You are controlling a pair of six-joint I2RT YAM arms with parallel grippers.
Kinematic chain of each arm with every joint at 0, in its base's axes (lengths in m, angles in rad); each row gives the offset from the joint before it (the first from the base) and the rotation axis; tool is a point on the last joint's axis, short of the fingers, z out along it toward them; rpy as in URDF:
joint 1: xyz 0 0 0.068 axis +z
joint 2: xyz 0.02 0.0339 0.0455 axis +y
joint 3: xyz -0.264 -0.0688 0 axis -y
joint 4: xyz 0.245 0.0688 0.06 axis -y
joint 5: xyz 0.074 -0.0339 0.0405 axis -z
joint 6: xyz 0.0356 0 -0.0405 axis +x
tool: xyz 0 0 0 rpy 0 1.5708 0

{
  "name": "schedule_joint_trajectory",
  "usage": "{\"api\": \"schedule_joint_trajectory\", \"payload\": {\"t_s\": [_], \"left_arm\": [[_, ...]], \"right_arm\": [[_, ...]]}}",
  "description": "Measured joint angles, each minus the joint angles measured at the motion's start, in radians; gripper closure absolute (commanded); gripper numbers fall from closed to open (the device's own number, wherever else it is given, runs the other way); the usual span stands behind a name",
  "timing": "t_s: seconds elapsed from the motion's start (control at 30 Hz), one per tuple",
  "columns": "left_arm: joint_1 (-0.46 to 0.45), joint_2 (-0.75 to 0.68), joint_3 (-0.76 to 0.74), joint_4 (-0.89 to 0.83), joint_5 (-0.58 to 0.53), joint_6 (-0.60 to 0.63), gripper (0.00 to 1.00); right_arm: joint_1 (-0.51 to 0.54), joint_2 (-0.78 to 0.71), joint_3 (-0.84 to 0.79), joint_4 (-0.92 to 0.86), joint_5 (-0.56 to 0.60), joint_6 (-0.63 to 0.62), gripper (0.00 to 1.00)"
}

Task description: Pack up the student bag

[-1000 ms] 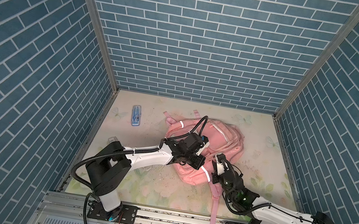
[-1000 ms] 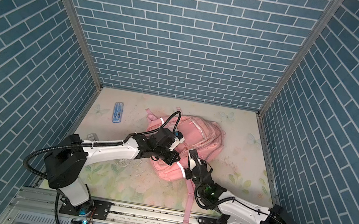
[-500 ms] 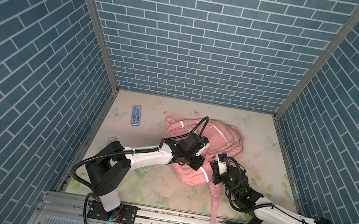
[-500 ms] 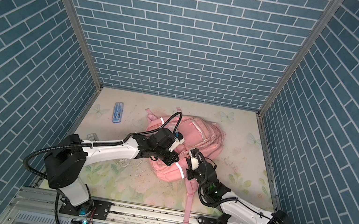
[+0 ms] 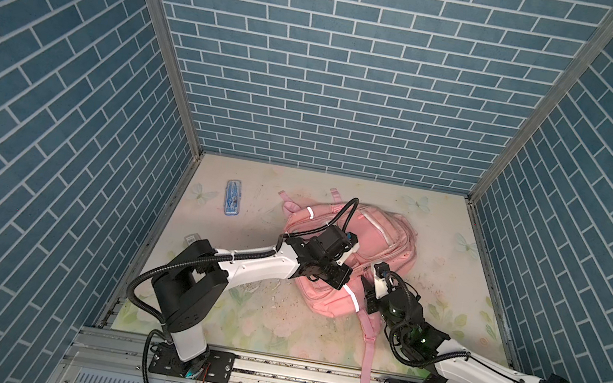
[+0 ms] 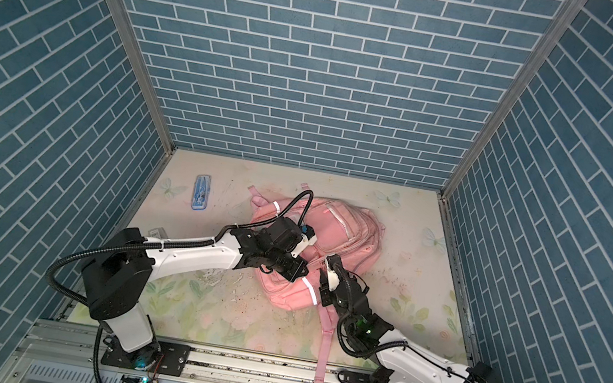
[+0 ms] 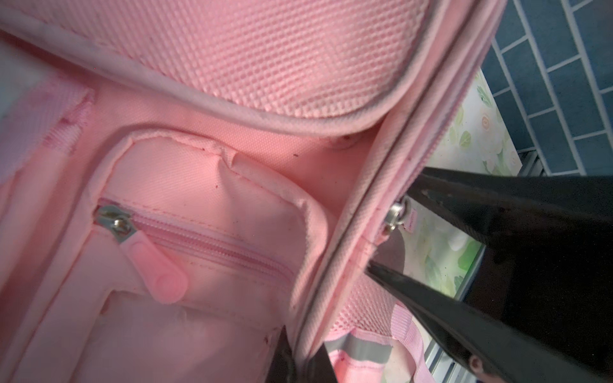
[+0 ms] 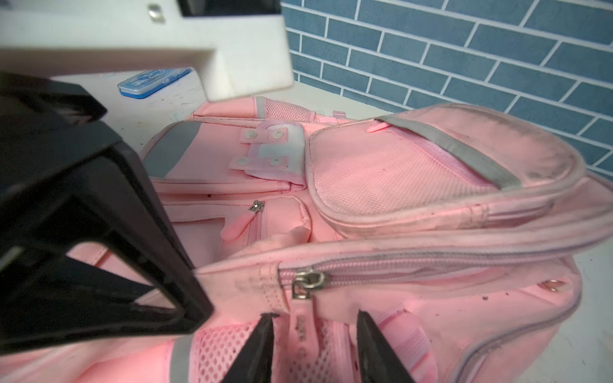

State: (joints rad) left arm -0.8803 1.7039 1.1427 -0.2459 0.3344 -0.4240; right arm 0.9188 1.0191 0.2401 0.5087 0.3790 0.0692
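The pink student bag [image 5: 381,239] [image 6: 349,229] lies on the floral table. My left gripper [image 5: 336,280] [image 7: 303,338] is shut on the bag's piped edge, holding it up. The left wrist view looks at the bag's pink front and a zipped outer pocket [image 7: 205,245]. My right gripper [image 5: 374,280] [image 8: 315,331] stands open at the bag's near side. Its fingers [image 8: 262,348] flank the pink zipper pull [image 8: 302,325] without touching it. The pull hangs from a metal slider [image 8: 308,282].
A blue pencil case [image 5: 233,198] [image 6: 200,194] lies at the back left of the table. A small grey object [image 5: 192,240] sits by the left wall. One pink strap [image 5: 367,358] trails over the front rail. Brick-patterned walls enclose three sides.
My right gripper's jaws have parted around the zipper pull, and its wrist has shifted slightly. The left gripper keeps its hold on the bag's edge and has not moved.
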Motion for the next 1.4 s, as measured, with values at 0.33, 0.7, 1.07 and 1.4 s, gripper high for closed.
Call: {"api": "schedule_joint_trajectory", "payload": {"t_s": [0.33, 0.7, 1.07, 1.4], "left_arm": [[0.007, 0.043, 0.058, -0.010, 0.051, -0.043, 1.00], [0.013, 0.045, 0.070, -0.005, 0.061, -0.050, 1.00], [0.032, 0.034, 0.071, -0.065, 0.079, 0.024, 1.00], [0.039, 0.011, 0.071, -0.134, 0.061, 0.103, 1.00]], "right_arm": [[0.080, 0.152, 0.037, 0.060, 0.269, -0.027, 0.59], [0.090, 0.167, 0.050, 0.092, 0.329, -0.014, 0.92], [-0.062, -0.043, 0.009, 0.015, -0.071, 0.031, 1.00], [-0.115, -0.064, 0.009, -0.028, -0.211, 0.039, 1.00]]}}
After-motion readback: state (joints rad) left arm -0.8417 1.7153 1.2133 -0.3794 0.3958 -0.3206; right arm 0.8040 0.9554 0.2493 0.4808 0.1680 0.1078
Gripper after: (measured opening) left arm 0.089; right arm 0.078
